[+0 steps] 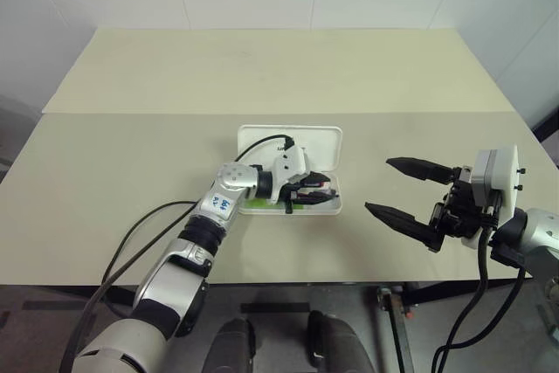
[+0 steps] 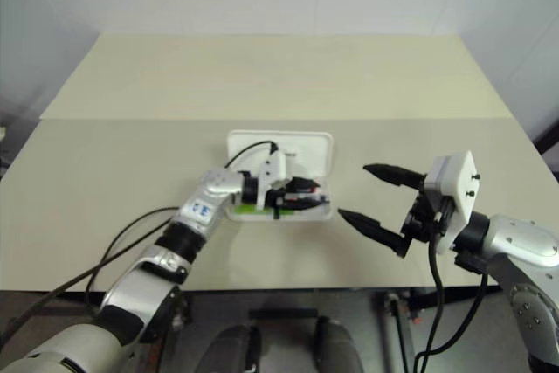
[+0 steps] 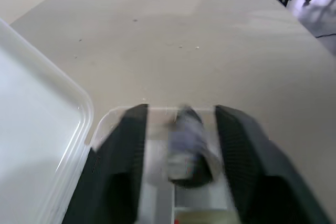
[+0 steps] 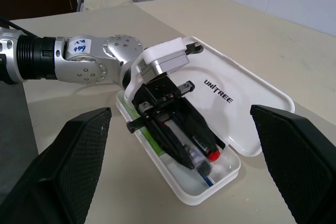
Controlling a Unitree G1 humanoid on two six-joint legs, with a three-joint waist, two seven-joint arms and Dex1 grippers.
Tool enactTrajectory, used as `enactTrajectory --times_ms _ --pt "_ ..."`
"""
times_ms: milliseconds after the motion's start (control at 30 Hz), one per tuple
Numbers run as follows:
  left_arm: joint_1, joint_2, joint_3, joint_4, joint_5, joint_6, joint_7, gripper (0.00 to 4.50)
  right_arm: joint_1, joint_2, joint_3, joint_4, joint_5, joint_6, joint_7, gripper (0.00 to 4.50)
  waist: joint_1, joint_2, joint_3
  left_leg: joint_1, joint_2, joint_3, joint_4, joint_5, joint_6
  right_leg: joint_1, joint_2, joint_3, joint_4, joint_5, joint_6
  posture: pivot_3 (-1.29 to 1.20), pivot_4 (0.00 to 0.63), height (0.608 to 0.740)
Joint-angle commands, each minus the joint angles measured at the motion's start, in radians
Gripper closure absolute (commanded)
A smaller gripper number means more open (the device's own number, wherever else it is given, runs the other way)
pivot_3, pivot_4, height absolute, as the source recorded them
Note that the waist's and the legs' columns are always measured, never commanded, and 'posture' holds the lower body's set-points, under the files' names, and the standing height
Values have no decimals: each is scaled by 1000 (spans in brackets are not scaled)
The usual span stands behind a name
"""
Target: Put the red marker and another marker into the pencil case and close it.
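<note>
The white pencil case (image 1: 307,140) lies open in the middle of the table, its lid (image 4: 247,111) flat behind the tray. My left gripper (image 1: 324,191) reaches into the tray with its fingers (image 3: 128,150) apart. A grey marker (image 4: 212,155) with a dark end lies between them, a red cap beside it by the far finger's tip; the grey marker looks blurred in the left wrist view, with a gap on each side. A flat light-green item lies along the tray's near wall beside the gripper. My right gripper (image 1: 380,185) hovers open to the right of the case, holding nothing.
The beige table (image 1: 131,155) has bare room to the left, to the right and behind the case. Its front edge (image 1: 288,283) runs just below the case. A black cable (image 1: 140,233) trails along my left arm.
</note>
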Motion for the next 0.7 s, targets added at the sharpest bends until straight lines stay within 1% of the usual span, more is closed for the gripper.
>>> enactTrajectory --times_ms 33,133,167,300,567,633,700 --pt "-13 -3 10 -30 -17 -3 -38 1184 -7 -7 -43 -21 18 -24 -5 0 0 0 0 0 0 0 0 0 0 0 0 0 0 0 0 0 150 740" --pt "-2 1 12 -40 -18 1 -53 101 -9 -5 -39 -19 15 -26 -5 0 0 0 0 0 0 0 0 0 0 0 0 0 0 0 0 0 150 740" --pt "-1 1 13 -41 -17 1 -54 44 -9 -5 -37 -18 14 -27 -5 0 0 0 0 0 0 0 0 0 0 0 0 0 0 0 0 0 150 740" --pt "-1 4 19 -45 -14 -3 -53 44 -13 -3 -33 -16 14 -28 -6 0 0 0 0 0 0 0 0 0 0 0 0 0 0 0 0 0 150 740" --pt "48 44 99 -203 -151 95 -148 44 -23 3 -5 -6 5 -34 -5 0 -2 0 0 0 0 0 0 0 0 0 0 0 1 0 0 0 150 740" --pt "85 80 135 -284 -205 137 -169 44 -21 4 -2 -2 3 -37 1 0 -3 0 0 0 0 0 0 0 0 0 0 0 1 0 0 0 150 740" --pt "143 151 197 -394 -278 198 -189 44 -21 1 7 13 -9 -43 14 0 -8 0 0 1 0 0 0 0 0 0 0 0 2 0 0 0 150 740"
